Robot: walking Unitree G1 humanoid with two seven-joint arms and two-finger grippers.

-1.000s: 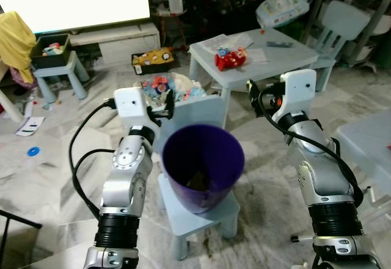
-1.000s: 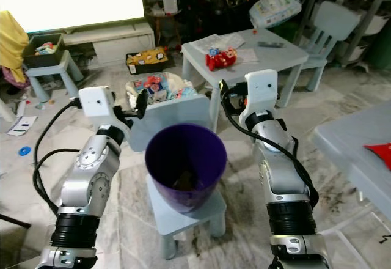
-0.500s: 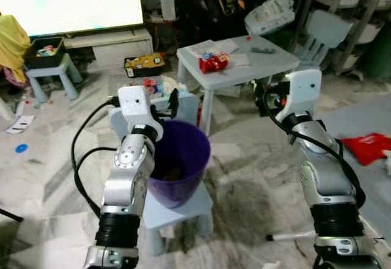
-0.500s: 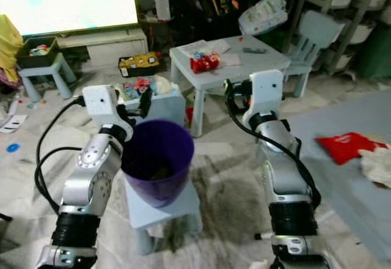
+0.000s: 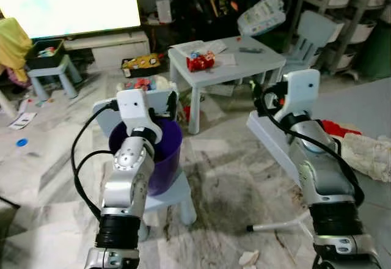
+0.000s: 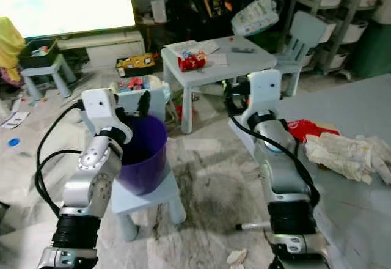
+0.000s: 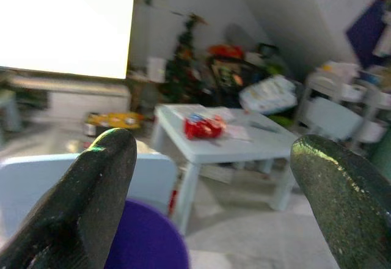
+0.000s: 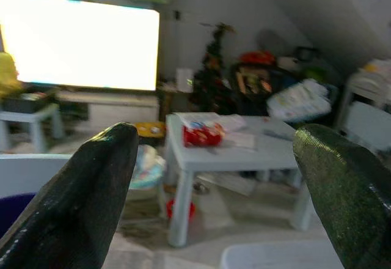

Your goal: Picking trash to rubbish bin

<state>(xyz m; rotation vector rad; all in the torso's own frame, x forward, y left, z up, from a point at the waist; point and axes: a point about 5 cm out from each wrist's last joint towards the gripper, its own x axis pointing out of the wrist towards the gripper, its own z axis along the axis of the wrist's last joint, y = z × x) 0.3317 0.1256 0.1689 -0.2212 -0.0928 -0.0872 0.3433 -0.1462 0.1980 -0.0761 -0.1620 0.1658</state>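
Your left gripper [image 7: 208, 177] is spread wide, its two black fingers [image 7: 91, 202] far apart with nothing between them and touching nothing. It is raised just above and behind the rim of the purple plastic rubbish bin [image 5: 160, 153]. Your right gripper [image 8: 214, 183] is spread just as wide and holds nothing; it is lifted at chest height, well apart from the bin, facing the small pale blue plastic worktop [image 5: 229, 61].

The bin stands upright, its long axis vertical and its open mouth pointing up, on the seat of a pale blue child's chair [image 5: 168, 198], in front of the chair's backrest. It is a round, tapered tub, glossy deep purple, narrower at the base; your left arm covers part of its near side, so you cannot see what lies inside.

On your right a low grey platform [image 6: 342, 202] carries a flat red wrapper [image 6: 303, 128], lying just beside a crumpled white sheet of paper or cloth [image 6: 342, 153]. A small pale scrap [image 5: 248, 258] lies on the marble floor [image 5: 232, 189] near your right leg, close to a thin white stick with a dark tip [image 5: 275, 225] lying across the floor.

On the small worktop rests a red packet [image 5: 197, 62] beside some papers. A bright screen [image 5: 67, 3] glows beyond on your left.
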